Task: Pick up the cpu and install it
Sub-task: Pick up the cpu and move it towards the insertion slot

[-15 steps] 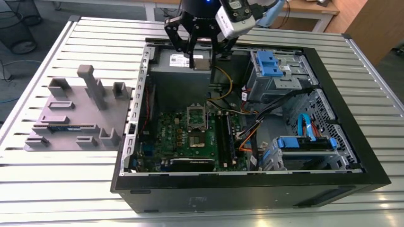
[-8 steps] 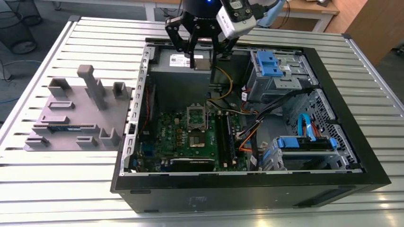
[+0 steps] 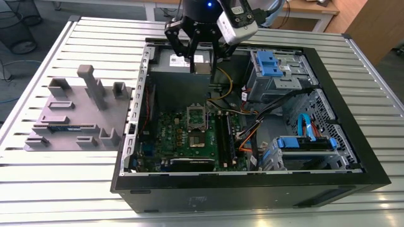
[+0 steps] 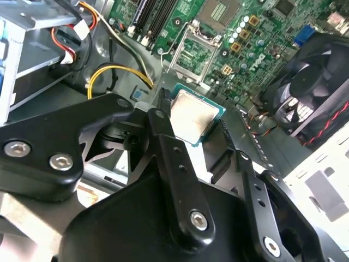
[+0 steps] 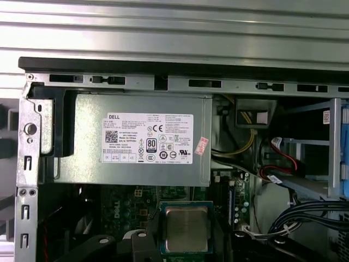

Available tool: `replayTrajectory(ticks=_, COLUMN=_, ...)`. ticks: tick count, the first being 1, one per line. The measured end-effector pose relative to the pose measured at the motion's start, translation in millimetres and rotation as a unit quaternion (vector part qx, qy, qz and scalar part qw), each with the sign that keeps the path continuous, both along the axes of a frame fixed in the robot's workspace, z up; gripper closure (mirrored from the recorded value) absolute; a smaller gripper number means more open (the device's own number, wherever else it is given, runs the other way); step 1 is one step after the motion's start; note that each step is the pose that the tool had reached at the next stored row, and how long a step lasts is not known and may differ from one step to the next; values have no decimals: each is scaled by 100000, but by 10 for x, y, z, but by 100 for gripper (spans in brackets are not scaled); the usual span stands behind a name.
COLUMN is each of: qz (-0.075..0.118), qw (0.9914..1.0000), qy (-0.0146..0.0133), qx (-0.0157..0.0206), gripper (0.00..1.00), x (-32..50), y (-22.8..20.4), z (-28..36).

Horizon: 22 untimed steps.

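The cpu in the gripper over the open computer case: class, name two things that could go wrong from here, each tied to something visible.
1. The gripper pinches the cpu by its edges, well above the motherboard; a slip could drop it onto the board.
2. The yellow cables run close beside the gripper; on the way to the open socket a finger might snag them and knock the chip askew.

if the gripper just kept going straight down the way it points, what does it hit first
The cpu in the gripper would likely land on the motherboard near the power supply, short of the open socket; depth is unclear.
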<state>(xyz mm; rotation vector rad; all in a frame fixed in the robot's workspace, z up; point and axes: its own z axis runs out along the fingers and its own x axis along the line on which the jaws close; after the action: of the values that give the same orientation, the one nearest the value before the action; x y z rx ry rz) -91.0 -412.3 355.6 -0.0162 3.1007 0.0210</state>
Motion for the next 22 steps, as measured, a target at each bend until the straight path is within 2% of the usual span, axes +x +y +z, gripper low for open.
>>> replayTrajectory(ticks=6, qz=4, qw=100000, qy=4, qx=-4, gripper=53, x=0, y=-98, z=-16)
replayTrajectory(ticks=10, qz=3, qw=100000, qy=-2, qx=2, gripper=53, x=0, y=-162, z=-48)
replayTrajectory(ticks=22, qz=2, qw=100000, qy=1, qx=-2, gripper=53, x=0, y=-254, z=-215)
